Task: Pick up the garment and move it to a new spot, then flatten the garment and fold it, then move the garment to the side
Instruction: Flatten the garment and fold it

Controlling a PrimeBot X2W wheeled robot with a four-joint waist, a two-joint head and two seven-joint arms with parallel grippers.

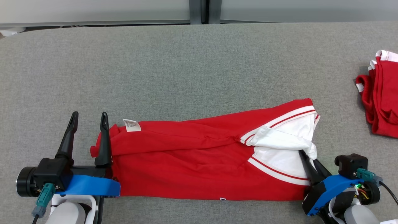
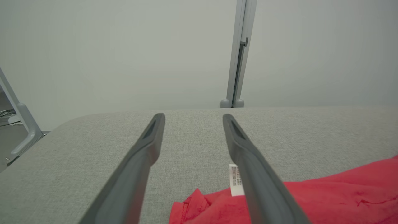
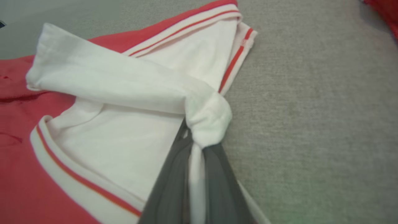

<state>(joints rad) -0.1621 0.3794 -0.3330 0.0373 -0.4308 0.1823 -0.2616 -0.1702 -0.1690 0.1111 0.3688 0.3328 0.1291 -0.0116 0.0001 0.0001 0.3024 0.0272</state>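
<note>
The red and white garment lies long across the lower middle of the gray worktop. At lower right, the right gripper has its jaws clenched on the garment's white fold. At lower left, the left gripper has its jaws spread wide at the garment's left edge. More red cloth sits at the right edge.

Matt cloth surfaces
The garment is knitted of soft cloth; the table is covered in coarse weave.

Probably a lab or test room: grey fabric-covered table before plain pale partition panels.
</note>
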